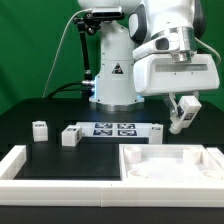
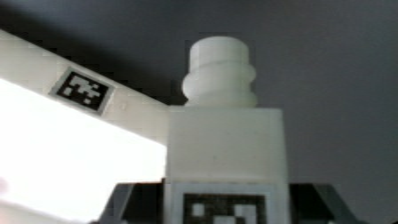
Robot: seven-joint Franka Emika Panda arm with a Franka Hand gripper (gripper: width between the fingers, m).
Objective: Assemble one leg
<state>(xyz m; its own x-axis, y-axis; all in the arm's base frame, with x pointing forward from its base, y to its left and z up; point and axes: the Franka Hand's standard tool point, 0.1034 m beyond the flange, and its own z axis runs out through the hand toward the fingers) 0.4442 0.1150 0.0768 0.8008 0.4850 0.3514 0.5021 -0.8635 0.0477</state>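
Note:
My gripper (image 1: 184, 108) is shut on a leg (image 1: 181, 120), a small white block with a black-and-white tag, and holds it tilted in the air above the far right part of the large white panel (image 1: 168, 166). In the wrist view the leg (image 2: 226, 130) stands between the dark fingers (image 2: 139, 202), its tag near the jaws and its rounded screw tip pointing away. The panel's edge with a tag (image 2: 80, 88) lies beside it. Two more legs (image 1: 40, 129) (image 1: 70, 135) lie on the black table at the exterior view's left.
The marker board (image 1: 112, 128) lies in front of the robot base (image 1: 112, 70). A white L-shaped rail (image 1: 22, 164) runs along the front at the exterior view's left, next to the panel.

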